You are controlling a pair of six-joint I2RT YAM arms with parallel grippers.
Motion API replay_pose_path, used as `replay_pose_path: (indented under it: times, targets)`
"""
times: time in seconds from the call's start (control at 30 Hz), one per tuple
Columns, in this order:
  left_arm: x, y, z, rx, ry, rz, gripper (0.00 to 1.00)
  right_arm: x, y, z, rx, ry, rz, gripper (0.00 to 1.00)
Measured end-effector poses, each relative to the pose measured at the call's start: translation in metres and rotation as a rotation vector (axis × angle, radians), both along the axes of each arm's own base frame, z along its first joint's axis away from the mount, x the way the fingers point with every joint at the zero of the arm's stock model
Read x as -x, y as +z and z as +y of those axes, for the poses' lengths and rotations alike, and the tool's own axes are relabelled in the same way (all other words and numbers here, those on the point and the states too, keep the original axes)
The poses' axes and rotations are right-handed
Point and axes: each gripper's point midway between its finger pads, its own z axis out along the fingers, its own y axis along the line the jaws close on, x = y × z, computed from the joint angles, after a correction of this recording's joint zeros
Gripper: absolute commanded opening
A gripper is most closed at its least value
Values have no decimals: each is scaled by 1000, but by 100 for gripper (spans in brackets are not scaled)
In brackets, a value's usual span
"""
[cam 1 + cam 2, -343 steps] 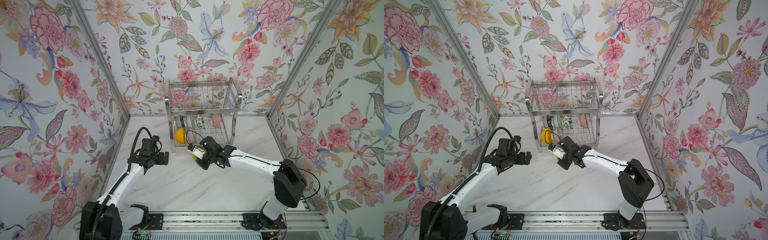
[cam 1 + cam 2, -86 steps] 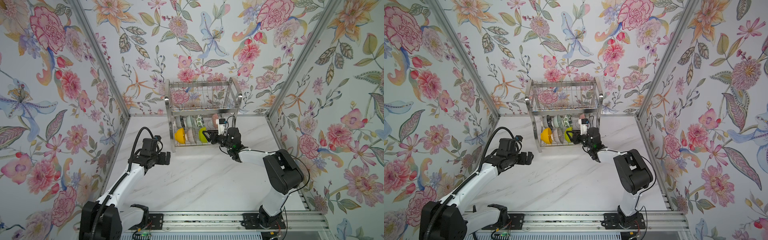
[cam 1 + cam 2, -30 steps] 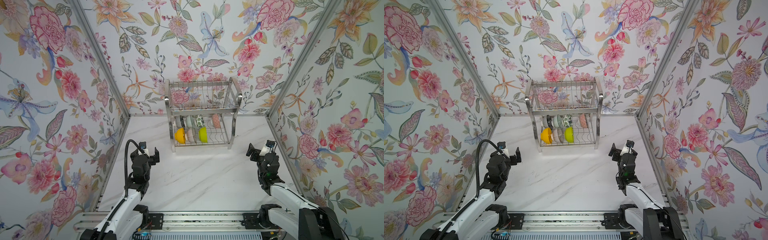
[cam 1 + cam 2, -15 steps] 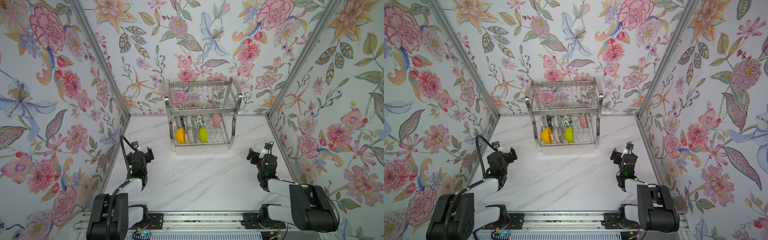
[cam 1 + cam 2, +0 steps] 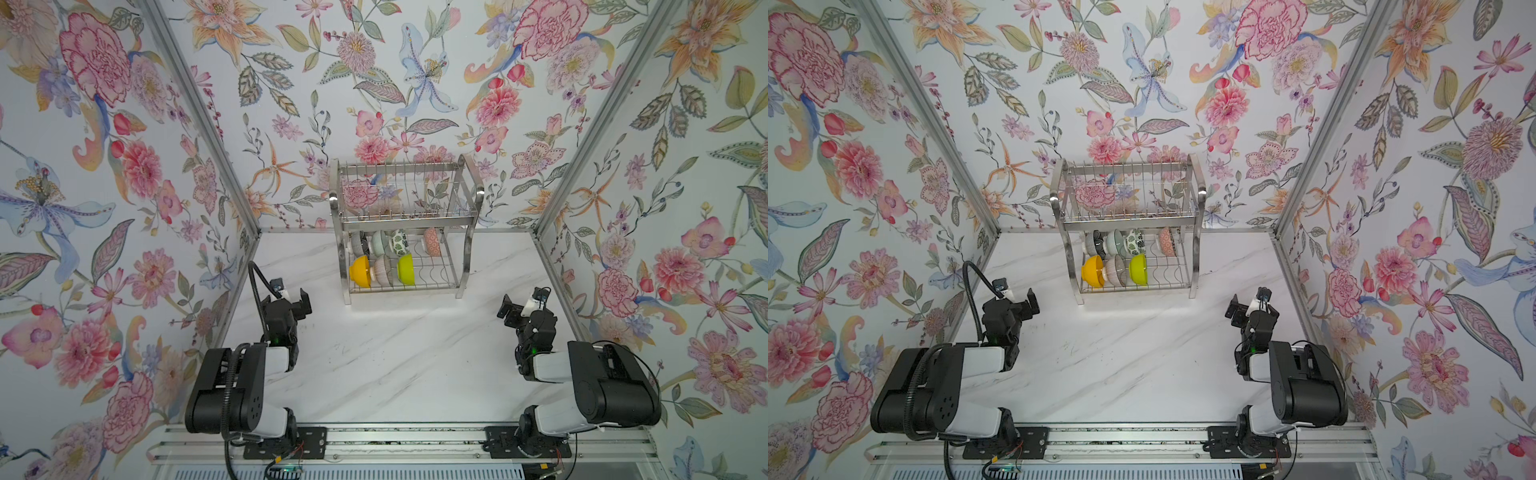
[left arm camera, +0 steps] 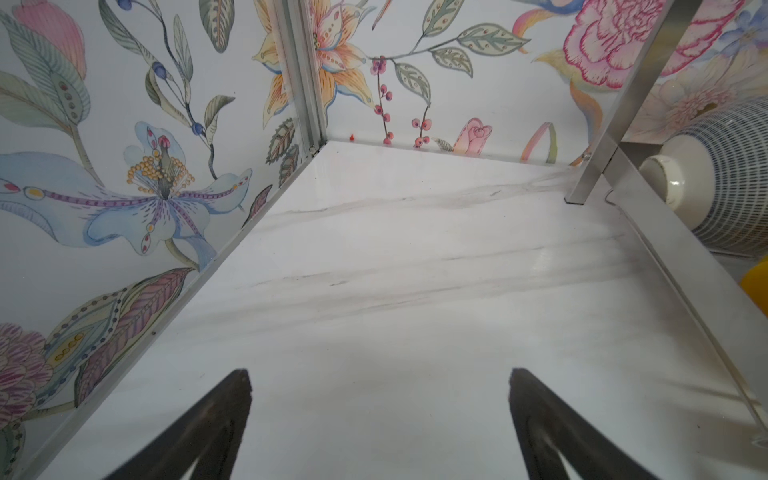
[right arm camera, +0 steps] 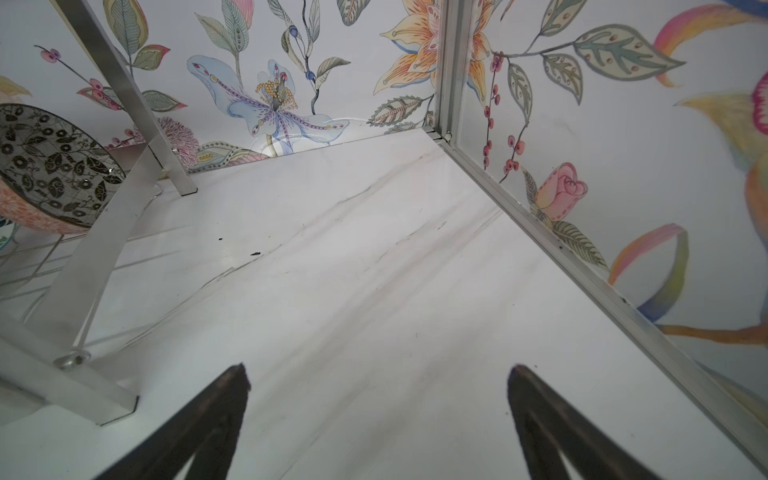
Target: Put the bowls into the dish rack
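Seven bowls (image 5: 406, 269) on edge in the lower tier of the dish rack (image 5: 409, 219), four behind, three in front. Stands by the middle of the back edge of the table (image 5: 395, 365). Left claw (image 6: 379, 371) near the left edge, spread wide, pinching nothing. Right claw (image 7: 376, 368) near the right edge, likewise spread and empty.

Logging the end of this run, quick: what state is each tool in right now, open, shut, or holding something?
Left tool: open, holding nothing.
Right tool: open, holding nothing.
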Motion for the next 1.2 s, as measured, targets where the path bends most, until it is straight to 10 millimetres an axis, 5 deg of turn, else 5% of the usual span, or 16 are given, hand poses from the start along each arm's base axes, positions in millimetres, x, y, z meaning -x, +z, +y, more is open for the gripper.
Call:
replay_pose_path:
  times: [0.3,1.2]
  targets:
    - [-3,-6,-15,-48,-35,-24,99,-12,8,-3,4,-6,-16,99]
    - [-5,6,-14,-60,-29,-72,99,-13,6,-6,4,-17,0,98]
